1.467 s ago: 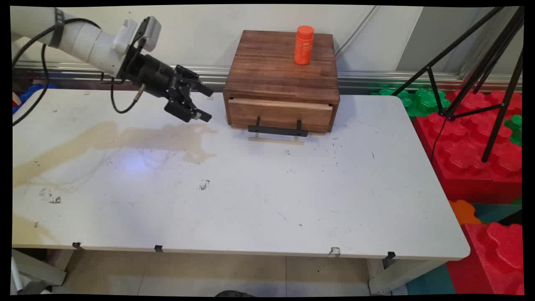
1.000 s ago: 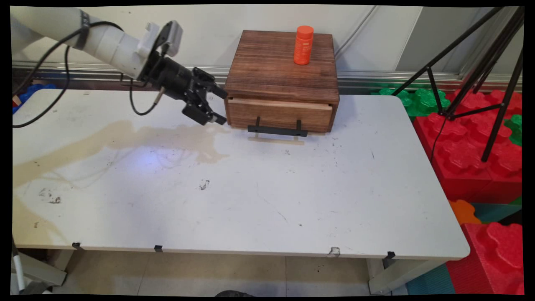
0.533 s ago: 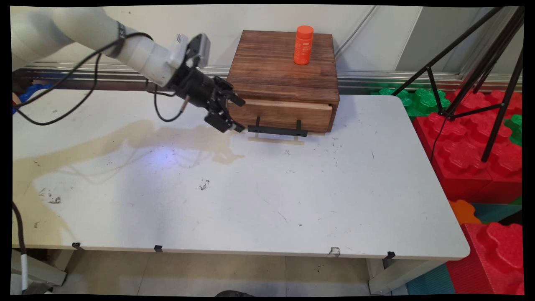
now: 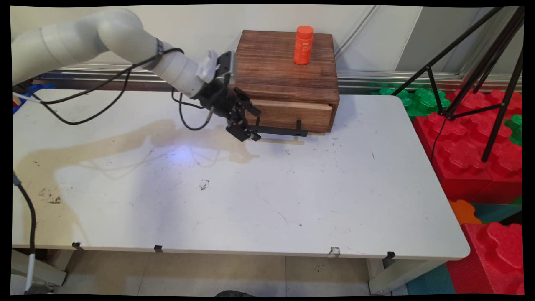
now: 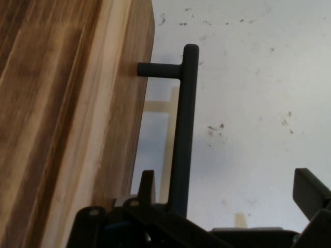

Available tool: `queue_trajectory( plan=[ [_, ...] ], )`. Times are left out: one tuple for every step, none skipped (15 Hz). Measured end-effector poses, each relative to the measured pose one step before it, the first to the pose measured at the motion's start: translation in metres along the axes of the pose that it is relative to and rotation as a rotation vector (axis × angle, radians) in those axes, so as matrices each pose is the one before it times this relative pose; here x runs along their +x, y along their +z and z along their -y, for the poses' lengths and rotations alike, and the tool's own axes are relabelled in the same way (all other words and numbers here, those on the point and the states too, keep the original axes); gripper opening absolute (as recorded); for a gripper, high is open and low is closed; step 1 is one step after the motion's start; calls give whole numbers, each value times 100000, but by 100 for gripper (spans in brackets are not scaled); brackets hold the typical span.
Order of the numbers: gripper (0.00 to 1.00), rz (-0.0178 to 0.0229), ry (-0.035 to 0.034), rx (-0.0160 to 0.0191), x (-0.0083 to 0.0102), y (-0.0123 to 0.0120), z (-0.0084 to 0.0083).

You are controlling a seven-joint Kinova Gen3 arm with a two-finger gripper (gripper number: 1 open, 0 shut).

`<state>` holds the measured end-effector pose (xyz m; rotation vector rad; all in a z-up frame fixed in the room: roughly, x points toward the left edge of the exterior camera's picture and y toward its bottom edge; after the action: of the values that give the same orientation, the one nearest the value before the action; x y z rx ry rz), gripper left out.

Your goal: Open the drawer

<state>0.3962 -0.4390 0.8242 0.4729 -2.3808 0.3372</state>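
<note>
A dark wooden box point(image 4: 284, 71) with one drawer point(image 4: 288, 115) stands at the back of the white table point(image 4: 292, 200). The drawer shows a narrow gap along its top edge. Its black bar handle point(image 4: 281, 131) sticks out in front. My gripper point(image 4: 254, 124) is open at the handle's left end. In the hand view the handle point(image 5: 181, 129) runs up between my gripper's point(image 5: 228, 183) fingers, close to the left finger point(image 5: 147, 183), with the drawer front point(image 5: 67, 124) on the left. An orange bottle point(image 4: 303, 45) stands upright on the box top.
The arm's brownish shadow falls over the table's left part. A black tripod point(image 4: 480, 83) stands off the table's right edge, over red foam blocks point(image 4: 472, 159) and green ones point(image 4: 418, 100).
The arm has swung right, from well left of the box to the drawer handle's left end. The gripper stayed open. The box and bottle have not moved.
</note>
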Motion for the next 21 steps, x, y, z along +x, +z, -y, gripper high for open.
queue_trajectory(
  plan=[
    [100,679,539,26,202,747,117],
    [100,580,447,-25,162,599,91],
    [100,575,468,-57,136,553,63],
    [100,636,573,-164,156,611,40],
    [100,578,578,-204,164,575,22],
    [100,581,567,-224,115,494,-58],
    [100,486,542,-188,98,390,-70],
    [100,347,454,-64,72,254,-46],
    [100,481,652,-29,91,342,-80],
    [100,326,441,-7,48,209,-57],
    [100,431,776,92,90,285,-69],
    [100,314,546,38,65,191,-46],
    [100,470,953,185,97,254,-66],
    [100,515,1314,99,120,274,-90],
    [100,512,1251,42,98,253,-100],
    [100,384,1087,-60,86,203,-100],
    [100,292,887,-53,78,167,-81],
    [100,243,855,-29,67,140,-94],
    [100,285,1052,-12,81,171,-124],
    [100,272,1054,-10,75,152,-126],
    [100,203,810,-13,60,122,-110]
  ],
)
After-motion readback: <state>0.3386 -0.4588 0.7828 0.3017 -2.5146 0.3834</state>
